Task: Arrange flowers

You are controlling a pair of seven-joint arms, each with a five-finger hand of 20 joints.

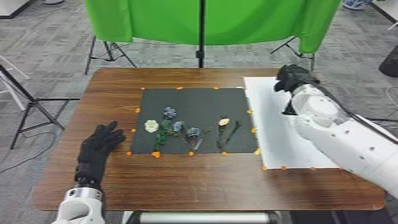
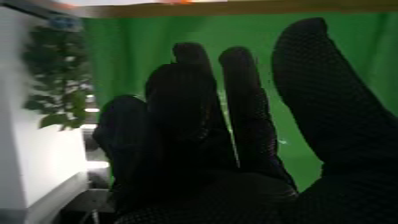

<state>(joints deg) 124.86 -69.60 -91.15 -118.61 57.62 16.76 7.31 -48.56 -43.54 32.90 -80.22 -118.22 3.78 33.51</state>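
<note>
On a brown wooden counter (image 1: 187, 185), artificial-looking flowers are lying in a loose spread over a dark mat (image 1: 195, 97). A white bloom (image 1: 151, 126) is sitting at the mat's left side, below and left of a blue cluster (image 1: 170, 112) farther from the robot. A second blue bloom (image 1: 193, 132) is lying nearer the middle, its stem pointing toward the near edge. To its right, a cream bloom (image 1: 224, 121) is topping a dark stem, with a slender dark sprig (image 1: 233, 133) lying just beside it. Small orange markers (image 1: 156, 154) are dotting the mat's border.

Beyond the flowers to the right, a white sheet (image 1: 293, 150) is covering part of the counter. The robot's right hand (image 1: 298, 80) is hanging over the sheet's far end, well apart from the blooms. In the right wrist view, the right hand (image 2: 222, 192) is showing its fingers nearly straight and the thumb spread wide of them. The left hand (image 1: 94, 147) is stretching forward over the counter at the left of the mat, its fingers extended and slightly parted. Green cloth (image 1: 160, 22) is hanging behind the counter, near a dark tripod (image 1: 34, 102).
</note>
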